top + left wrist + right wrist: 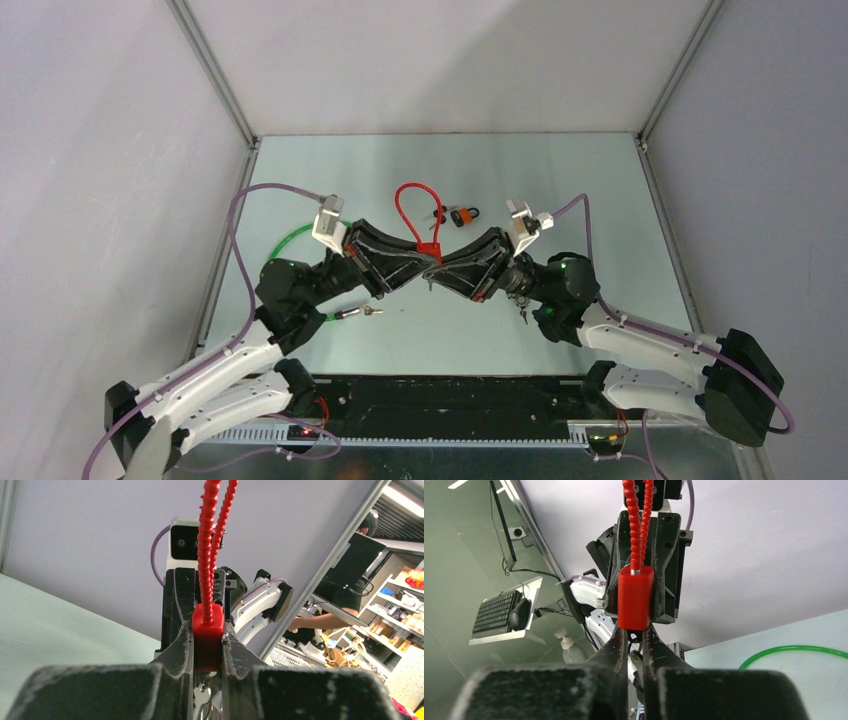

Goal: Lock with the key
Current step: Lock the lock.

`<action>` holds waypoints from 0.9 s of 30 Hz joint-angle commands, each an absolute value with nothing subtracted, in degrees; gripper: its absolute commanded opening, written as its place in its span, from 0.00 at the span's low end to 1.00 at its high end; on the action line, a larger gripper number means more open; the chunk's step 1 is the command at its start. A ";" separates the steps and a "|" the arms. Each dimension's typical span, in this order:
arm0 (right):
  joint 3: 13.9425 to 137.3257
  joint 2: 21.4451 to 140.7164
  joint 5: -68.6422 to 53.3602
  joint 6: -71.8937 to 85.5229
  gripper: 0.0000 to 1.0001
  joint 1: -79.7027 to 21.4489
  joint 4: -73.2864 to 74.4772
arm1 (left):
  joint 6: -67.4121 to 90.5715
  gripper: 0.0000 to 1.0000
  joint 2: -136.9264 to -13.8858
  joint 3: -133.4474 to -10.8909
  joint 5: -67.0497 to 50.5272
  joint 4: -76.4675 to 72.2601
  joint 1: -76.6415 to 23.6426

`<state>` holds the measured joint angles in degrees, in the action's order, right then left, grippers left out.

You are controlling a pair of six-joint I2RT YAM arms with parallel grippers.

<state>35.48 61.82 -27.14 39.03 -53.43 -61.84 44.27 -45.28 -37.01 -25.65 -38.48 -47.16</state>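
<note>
Left wrist view: a red cable lock [207, 635] stands upright, its blocky body squeezed between the two black fingers of the left gripper [206, 636], which is clamped on its sides. The lock's ribbed red cable [206, 540] rises straight up out of the top of the body. Just under the body, low between the fingers, hangs a small silvery key [202, 696].

In the right wrist view, the same red body sits directly above the tips of the right gripper [635, 632]. Those fingers are drawn together to a thin slit right beneath the lock, with a small dark metal piece in the slit. It cannot be told whether they are pinching it.

From the top external camera, the two grippers meet nose to nose at the middle of the pale green table [600, 200], with the lock held between them above the surface and its cable looping away toward the far side. A small orange and black padlock [462, 214] lies just to the right of the loop. A loose key [365, 312] lies on the table by the left arm.
</note>
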 commanded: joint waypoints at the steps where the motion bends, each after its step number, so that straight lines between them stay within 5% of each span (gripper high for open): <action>1: 36.30 61.05 -22.27 36.72 0.00 -54.37 -58.49 | 45.52 0.00 -44.23 -39.11 -23.06 -42.50 -47.00; 20: 50.21 60.79 25.65 11.32 0.00 -66.78 -17.49 | 37.32 0.00 -42.17 -39.17 -0.62 -24.47 -46.94; 22: 50.35 60.43 22.08 10.83 0.33 -66.64 -16.63 | 36.64 0.00 -42.33 -39.44 -0.24 -23.31 -46.99; 23: 50.27 60.14 19.83 9.45 0.58 -66.30 -16.31 | 36.38 0.00 -42.31 -39.63 -0.21 -22.77 -47.01; 25: 49.76 58.89 12.00 8.52 0.76 -64.73 -15.34 | 35.59 0.00 -42.13 -39.86 -0.18 -22.23 -47.01; 27: 49.03 57.25 3.35 10.01 0.82 -61.33 -14.49 | 34.76 0.00 -41.82 -40.16 -0.81 -21.88 -46.94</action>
